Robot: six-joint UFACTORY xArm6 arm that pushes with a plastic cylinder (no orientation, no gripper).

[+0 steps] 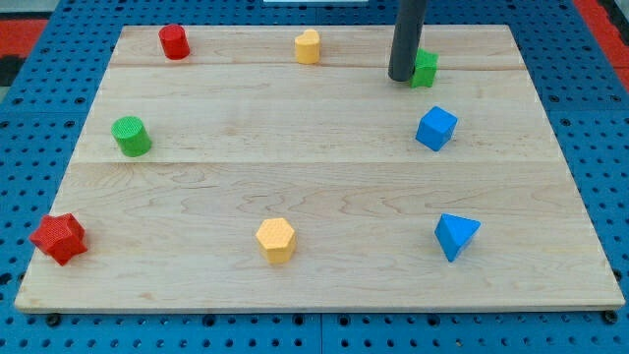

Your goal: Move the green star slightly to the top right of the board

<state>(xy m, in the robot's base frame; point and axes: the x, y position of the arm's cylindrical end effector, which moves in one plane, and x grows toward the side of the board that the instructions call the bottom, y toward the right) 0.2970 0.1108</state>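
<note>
The green star [426,69] lies near the view's top right of the wooden board [314,197], partly hidden by the dark rod. My tip [401,77] stands right against the star's left side, touching or nearly touching it. The star's shape is only partly visible behind the rod.
A red cylinder [174,41] and a yellow block [308,46] sit along the top. A green cylinder [131,136] is at the left, a red star [58,238] at the bottom left. A yellow hexagon [276,240], a blue cube [436,128] and a blue triangle [455,236] lie lower.
</note>
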